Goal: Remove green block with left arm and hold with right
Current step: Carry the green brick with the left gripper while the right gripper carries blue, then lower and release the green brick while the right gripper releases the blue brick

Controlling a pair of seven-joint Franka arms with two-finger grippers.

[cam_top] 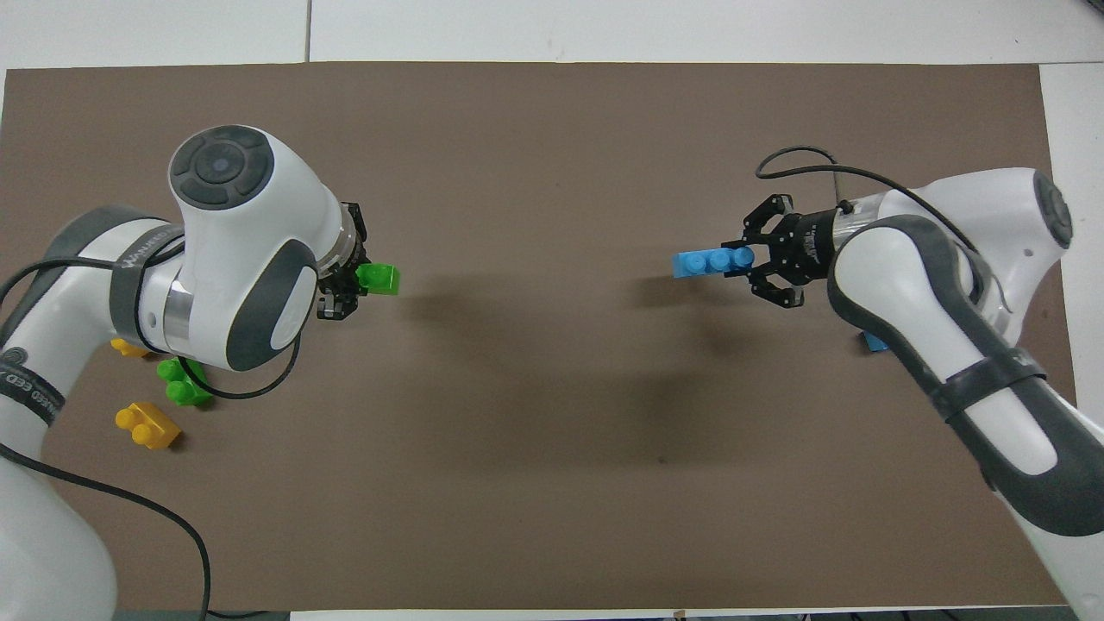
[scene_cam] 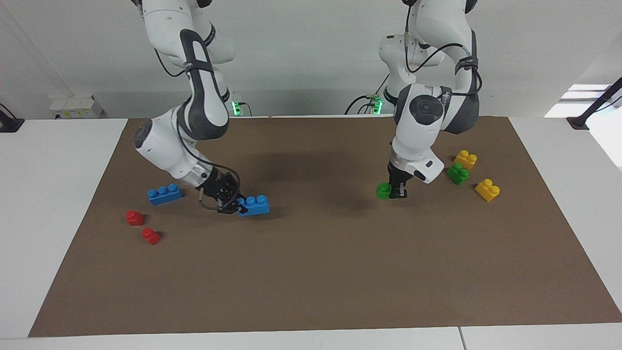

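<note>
My left gripper [scene_cam: 396, 193] is well above the brown mat [scene_cam: 311, 282] and shut on a bright green block [scene_cam: 384, 190]. The block sticks out sideways from the fingers. In the overhead view the same green block [cam_top: 379, 279] juts out of the left gripper [cam_top: 354, 287]. My right gripper [scene_cam: 236, 206] is shut on one end of a blue three-stud brick [scene_cam: 255, 204], held in the air above the mat. The overhead view shows this blue brick [cam_top: 709, 261] pointing out of the right gripper [cam_top: 749, 262] toward the left arm's end. A wide gap of mat lies between the two grippers.
A second green block [scene_cam: 457, 173] lies between two yellow bricks [scene_cam: 465, 158] [scene_cam: 487, 189] at the left arm's end. A second blue brick [scene_cam: 165, 194] and two red blocks [scene_cam: 134, 217] [scene_cam: 150, 236] lie at the right arm's end.
</note>
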